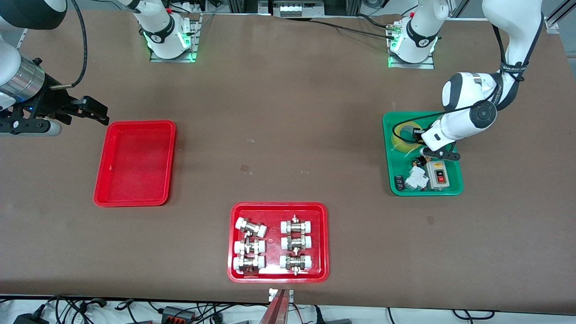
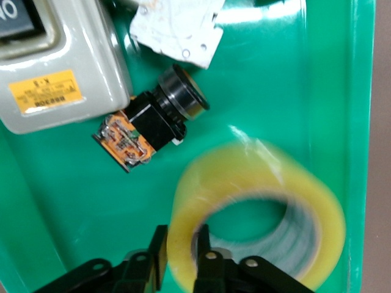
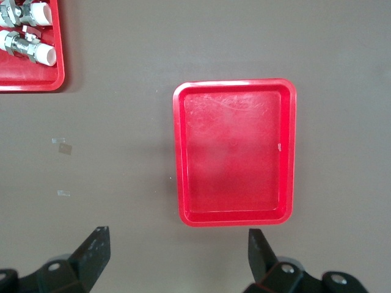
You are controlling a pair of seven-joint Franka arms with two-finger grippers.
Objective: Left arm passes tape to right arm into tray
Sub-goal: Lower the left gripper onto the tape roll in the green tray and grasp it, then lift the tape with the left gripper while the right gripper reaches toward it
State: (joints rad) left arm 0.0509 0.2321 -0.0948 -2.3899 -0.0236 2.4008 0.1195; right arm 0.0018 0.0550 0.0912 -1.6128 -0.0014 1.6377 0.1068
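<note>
The tape (image 1: 402, 138), a translucent yellow roll (image 2: 256, 177), lies in the green tray (image 1: 455, 191) at the left arm's end of the table. My left gripper (image 1: 413, 137) reaches down into that tray. In the left wrist view the left gripper (image 2: 180, 247) is shut on the roll's wall, one finger outside it and one inside the core. The plain red tray (image 1: 135, 162) sits empty toward the right arm's end. My right gripper (image 1: 100, 113) hangs open beside that tray's corner, and the right wrist view shows the right gripper (image 3: 177, 241) holding nothing, with the tray (image 3: 235, 152) ahead of it.
The green tray (image 2: 61, 201) also holds a grey switch box (image 1: 437, 174) with a yellow label (image 2: 46, 91), a black push-button part (image 2: 156, 122) and a white piece. A red tray of white-capped metal fittings (image 1: 279, 208) lies nearest the front camera.
</note>
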